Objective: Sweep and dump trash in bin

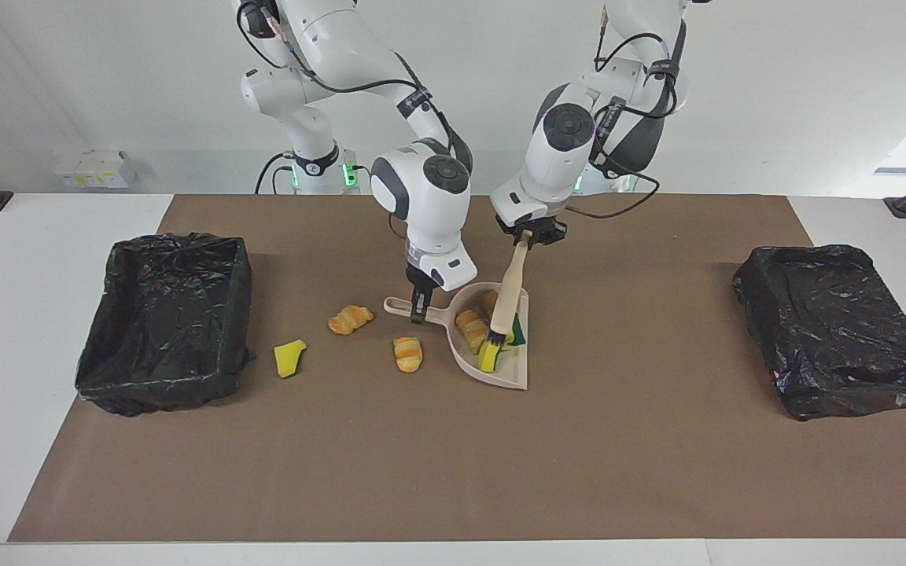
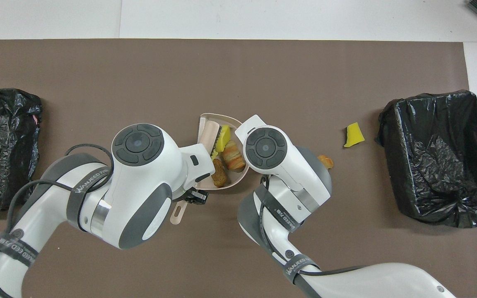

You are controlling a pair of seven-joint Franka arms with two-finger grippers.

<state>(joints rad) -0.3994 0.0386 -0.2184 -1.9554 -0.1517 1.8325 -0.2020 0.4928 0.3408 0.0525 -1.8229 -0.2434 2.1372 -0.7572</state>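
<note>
- Trash sits mostly in the beige dustpan (image 1: pixel 500 369), which lies flat on the brown mat (image 1: pixel 453 472) at mid-table: you can see a brown lump (image 2: pixel 219 178) by the pan's side wall nearest you, a croissant piece (image 1: pixel 470 325) beside it, and a yellow sponge chunk (image 1: pixel 487 355) toward the pan's open edge.
- Your left gripper (image 1: pixel 528 237) is clamped on the top of the beige brush (image 1: pixel 506 295), over the dustpan; the brush slants down and its dark bristles meet the yellow sponge chunk, with a green-backed scrap (image 1: pixel 517 336) just beside them.
- Your right gripper (image 1: pixel 420 308) is down on the dustpan's handle (image 1: pixel 414 306), fingers pinching it, toward the right arm's end of the pan.
- Three scraps lie loose on the mat toward the right arm's end: one croissant (image 1: pixel 408 354) just beside the pan, a second croissant (image 1: pixel 351 319) near the handle, and a yellow sponge wedge (image 1: pixel 289 358) near the black-lined bin (image 1: pixel 166 318).
- A second black-lined bin (image 1: pixel 838 326) stands at the left arm's end, well apart from the pan.
</note>
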